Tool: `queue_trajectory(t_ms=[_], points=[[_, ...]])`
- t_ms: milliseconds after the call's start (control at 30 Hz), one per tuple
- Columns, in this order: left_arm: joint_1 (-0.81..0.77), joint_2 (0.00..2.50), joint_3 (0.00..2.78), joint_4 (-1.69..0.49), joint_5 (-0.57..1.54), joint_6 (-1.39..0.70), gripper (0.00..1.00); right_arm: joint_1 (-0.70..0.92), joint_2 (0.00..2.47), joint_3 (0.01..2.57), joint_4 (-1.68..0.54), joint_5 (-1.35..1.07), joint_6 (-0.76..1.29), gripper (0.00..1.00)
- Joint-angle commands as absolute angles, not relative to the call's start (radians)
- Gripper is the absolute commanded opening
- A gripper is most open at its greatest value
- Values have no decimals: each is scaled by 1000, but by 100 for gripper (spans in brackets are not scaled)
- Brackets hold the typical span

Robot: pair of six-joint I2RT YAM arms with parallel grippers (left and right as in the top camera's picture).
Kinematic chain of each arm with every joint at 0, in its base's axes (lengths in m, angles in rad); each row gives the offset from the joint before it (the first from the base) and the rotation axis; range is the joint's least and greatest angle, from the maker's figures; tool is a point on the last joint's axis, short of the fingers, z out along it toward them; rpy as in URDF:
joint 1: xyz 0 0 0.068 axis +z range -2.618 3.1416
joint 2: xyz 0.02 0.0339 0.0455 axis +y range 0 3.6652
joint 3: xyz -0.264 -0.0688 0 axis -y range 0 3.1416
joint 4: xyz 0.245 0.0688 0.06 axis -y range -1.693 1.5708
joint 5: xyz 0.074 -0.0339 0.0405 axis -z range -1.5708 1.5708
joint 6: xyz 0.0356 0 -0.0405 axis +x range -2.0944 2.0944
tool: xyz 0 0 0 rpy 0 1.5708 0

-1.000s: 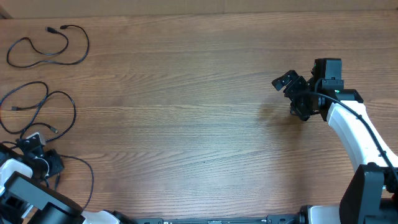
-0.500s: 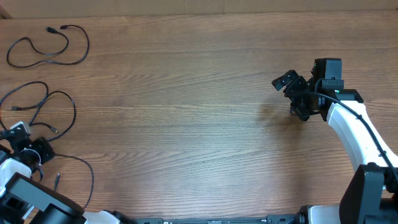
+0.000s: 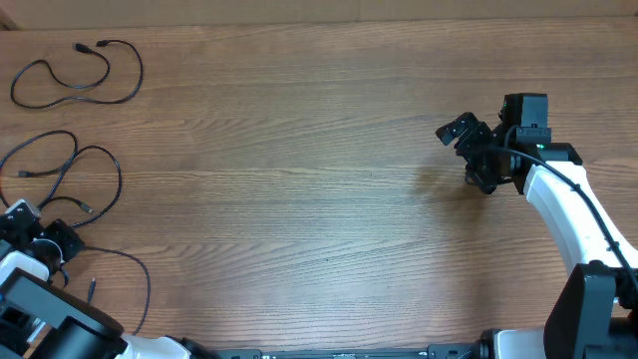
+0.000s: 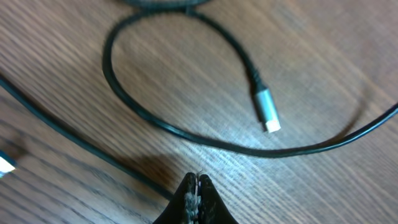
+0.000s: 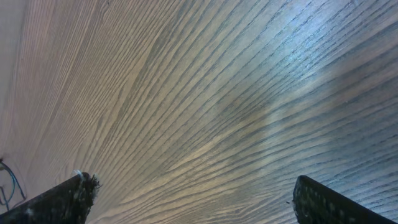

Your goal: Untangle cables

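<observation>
Several thin black cables lie at the table's left. One loop (image 3: 78,78) is at the far corner. A tangled pair (image 3: 62,172) sits below it, and another strand (image 3: 140,279) curves toward the front. My left gripper (image 3: 40,231) (image 4: 197,182) is shut at the left edge, just in front of the tangle. A cable (image 4: 81,134) runs in diagonally and vanishes behind the left finger; nothing shows between the tips. Ahead lies a loop ending in a silver plug (image 4: 266,113). My right gripper (image 3: 467,155) (image 5: 202,199) hangs wide open over bare wood at the right.
The wooden table (image 3: 299,179) stretches between the two arms. A light-coloured plug end (image 4: 5,163) shows at the left edge of the left wrist view. The right arm's white link (image 3: 568,214) reaches in from the front right corner.
My left gripper has slid left toward the table edge and its jaws have closed. A short cable end near the front left is now uncovered. The right arm has not moved.
</observation>
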State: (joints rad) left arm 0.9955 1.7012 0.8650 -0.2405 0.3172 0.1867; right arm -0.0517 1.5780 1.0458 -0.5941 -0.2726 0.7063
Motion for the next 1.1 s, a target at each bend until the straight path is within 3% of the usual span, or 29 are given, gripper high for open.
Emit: queue_trajectory(t_ms=[0, 767, 1067], points=[[992, 1713, 886, -241, 277, 159, 4, -53, 1579, 1068, -589, -262, 703, 100], [934, 1832, 886, -171, 266, 148, 4, -53, 1579, 1068, -589, -262, 703, 100], [938, 1831, 886, -241, -99, -34, 4, -53, 1579, 1068, -589, -262, 703, 100]])
